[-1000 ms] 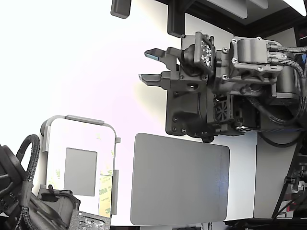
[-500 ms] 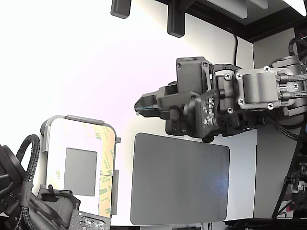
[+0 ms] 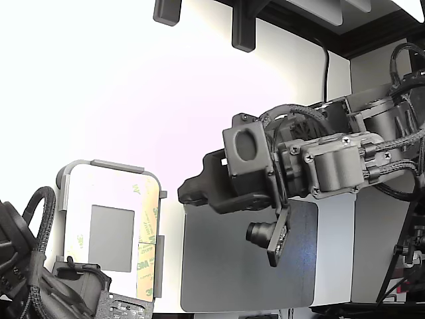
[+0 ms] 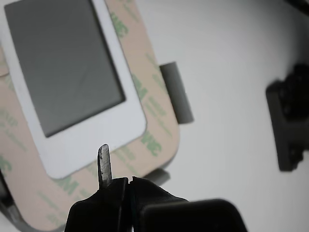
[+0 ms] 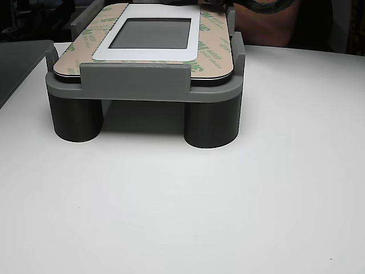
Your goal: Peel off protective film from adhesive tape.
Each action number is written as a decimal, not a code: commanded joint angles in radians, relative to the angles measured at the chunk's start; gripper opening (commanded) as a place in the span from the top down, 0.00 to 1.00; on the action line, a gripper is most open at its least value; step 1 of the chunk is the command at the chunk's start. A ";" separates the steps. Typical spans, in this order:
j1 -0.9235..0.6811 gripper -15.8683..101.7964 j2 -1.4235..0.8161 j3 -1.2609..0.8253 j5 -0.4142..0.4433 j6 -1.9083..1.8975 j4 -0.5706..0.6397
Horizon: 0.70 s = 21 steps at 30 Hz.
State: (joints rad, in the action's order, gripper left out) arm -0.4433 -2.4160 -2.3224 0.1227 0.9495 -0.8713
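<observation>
The protective film (image 3: 151, 222) is a tan-yellow liner with green logos, lying along the edge of a white plate held in a grey fixture (image 3: 109, 166) at the exterior view's lower left. The film (image 4: 161, 123) frames the white panel and its grey square patch (image 4: 63, 63) in the wrist view. It also shows on the raised fixture as film (image 5: 214, 54) in the other view. My gripper (image 3: 187, 191) hovers just right of the fixture in the exterior view, pointing at it. Its fingers (image 4: 108, 195) are pressed together with nothing between them, near the film's rounded corner.
A big grey rounded mat (image 3: 232, 272) lies under the arm. A second arm's dark body (image 3: 40, 279) sits at the fixture's lower left. Black brackets (image 3: 242, 30) hang at the far edge. The fixture stands on black legs (image 5: 211, 123) on the white table.
The gripper was open earlier and is shut now. The wrist has rolled over and the arm has come down and left toward the fixture.
</observation>
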 commanded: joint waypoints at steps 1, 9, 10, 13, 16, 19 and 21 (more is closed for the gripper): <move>0.006 0.95 -0.011 -0.005 -0.008 0.121 0.054; -0.006 0.95 0.094 -0.020 -0.026 0.394 0.184; -0.015 0.95 0.109 -0.020 -0.021 0.405 0.201; -0.041 0.95 0.161 -0.006 -0.011 0.430 0.229; -0.071 0.95 0.187 -0.009 0.002 0.460 0.267; -0.118 0.95 0.224 -0.011 0.035 0.476 0.311; -0.147 0.95 0.258 -0.012 0.060 0.483 0.348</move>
State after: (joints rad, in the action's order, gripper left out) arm -0.5798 -2.1629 -2.3608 0.1657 1.4266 -0.5599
